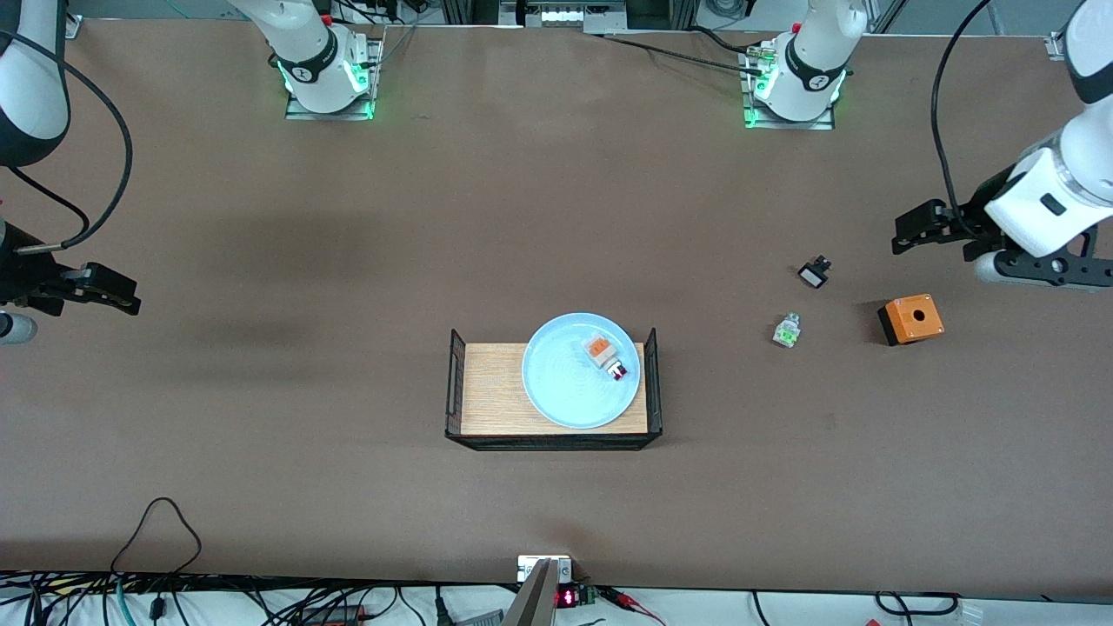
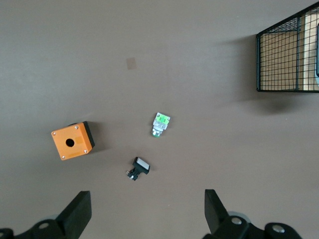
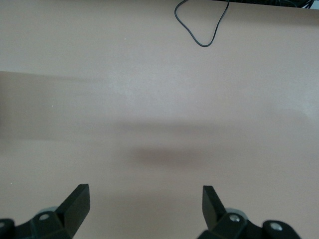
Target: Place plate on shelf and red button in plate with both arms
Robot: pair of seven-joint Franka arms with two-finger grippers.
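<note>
The pale light-blue plate [image 1: 580, 371] lies on the wooden tray [image 1: 491, 391], at the tray's end toward the left arm. On the plate rests the red button [image 1: 607, 356], a small white piece with an orange block and a red cap. My left gripper [image 1: 909, 235] [image 2: 148, 211] hangs open and holds nothing, over the table at the left arm's end, above the small parts there. My right gripper [image 1: 122, 298] [image 3: 145, 209] is open too, over bare table at the right arm's end. Both arms are well away from the tray.
A green-capped piece [image 1: 787, 331] [image 2: 160, 124], a small black switch [image 1: 814, 273] [image 2: 139, 168] and an orange box with a hole [image 1: 910, 318] [image 2: 73, 141] lie toward the left arm's end. The tray has black mesh ends [image 2: 280, 59]. A black cable loop [image 3: 202, 22] lies near the table's front edge.
</note>
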